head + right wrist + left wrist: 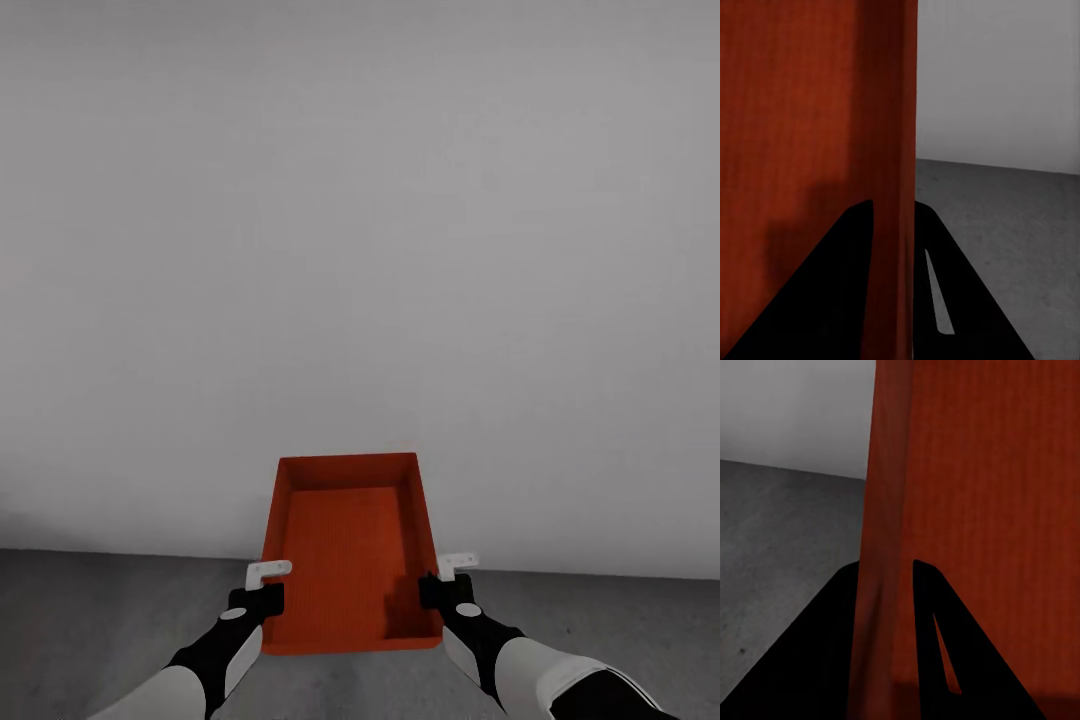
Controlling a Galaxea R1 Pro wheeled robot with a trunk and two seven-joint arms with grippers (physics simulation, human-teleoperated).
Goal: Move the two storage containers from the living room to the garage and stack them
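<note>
Pinching 1 storage container [350,545] by both side walls, left fingers [934,637] and right fingers [847,285] could slip, dropping it onto the floor [100,620].

The tub's [352,545] underside is hidden. In both wrist views its far end runs off frame, and the wall [881,585] between the dark fingers [847,285] is blurred — their pads unseen.
</note>
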